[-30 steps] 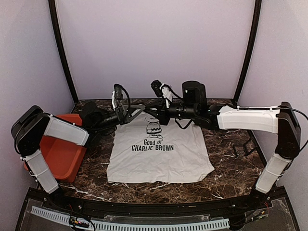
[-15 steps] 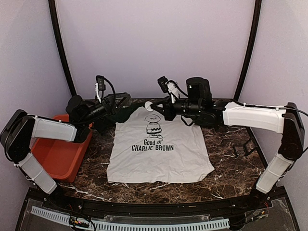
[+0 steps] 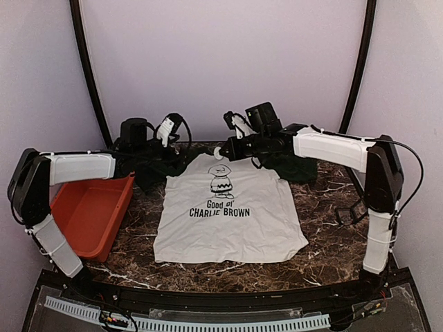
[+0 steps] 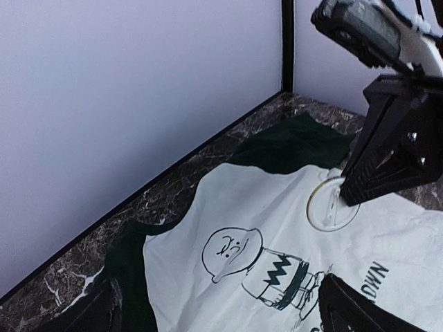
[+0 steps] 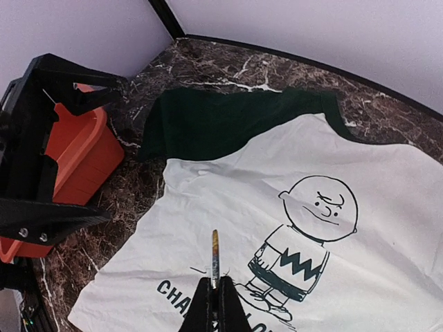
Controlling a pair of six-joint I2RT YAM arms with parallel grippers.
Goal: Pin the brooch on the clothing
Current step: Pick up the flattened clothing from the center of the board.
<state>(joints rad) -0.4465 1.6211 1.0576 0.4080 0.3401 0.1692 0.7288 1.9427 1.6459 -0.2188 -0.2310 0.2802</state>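
The clothing [image 3: 228,207], a white T-shirt with dark green sleeves and a cartoon boy print, lies flat on the marble table. It also shows in the left wrist view [image 4: 228,207] and the right wrist view [image 5: 228,180]. My right gripper [image 3: 225,151] is shut on the round brooch [image 3: 218,152] and holds it high above the shirt's collar area. The brooch stands edge-on [image 5: 214,256] in my right gripper [image 5: 214,285]. From the left its pin back shows [image 4: 332,204]. My left gripper [image 3: 158,160] is open and empty by the left sleeve [image 4: 228,315].
An orange bin [image 3: 90,214] stands at the left, close under my left arm. A small black object [image 3: 349,211] lies at the right of the table. The back wall and black frame posts stand close behind both grippers.
My left gripper has drawn back to the left, away from my right gripper and off the shirt. My right gripper has moved down and toward the back, still holding the brooch.
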